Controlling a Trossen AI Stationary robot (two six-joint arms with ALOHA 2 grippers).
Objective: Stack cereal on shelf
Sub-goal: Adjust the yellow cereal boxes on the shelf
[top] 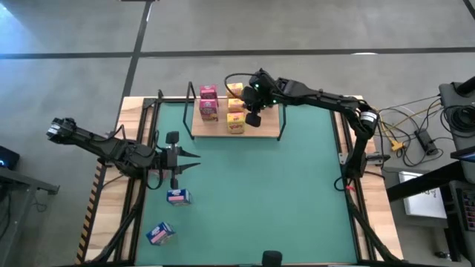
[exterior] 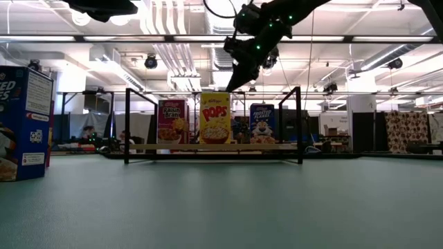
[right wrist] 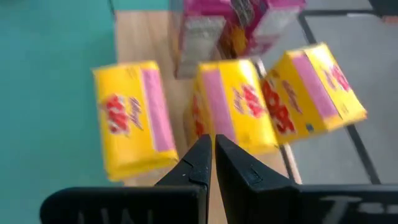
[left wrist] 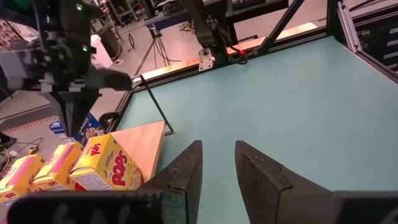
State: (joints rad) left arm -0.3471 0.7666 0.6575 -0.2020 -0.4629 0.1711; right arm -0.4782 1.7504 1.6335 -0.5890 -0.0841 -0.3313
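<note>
The light-wood shelf [top: 236, 127] lies at the mat's far side, with black wire brackets at both ends. On it stand pink boxes [top: 208, 104] and yellow boxes [top: 236, 111]. The low view shows a pink box [exterior: 172, 121], a yellow box [exterior: 215, 117] and a blue box [exterior: 261, 123] in a row. My right gripper [top: 254, 117] hovers above the yellow boxes [right wrist: 235, 112], shut [right wrist: 213, 155] and holding nothing. Two blue boxes [top: 178, 196] [top: 160, 233] lie on the mat near its left edge. My left gripper [top: 189, 162] waits open beside them, over the mat [left wrist: 217, 168].
The green mat [top: 267, 200] has free room in its middle and right. A blue box [exterior: 24, 124] stands close to the low camera on the left. The shelf's wire brackets [exterior: 127, 124] [exterior: 300, 124] stand upright at its ends. Cables and gear lie off the table's right side [top: 415, 137].
</note>
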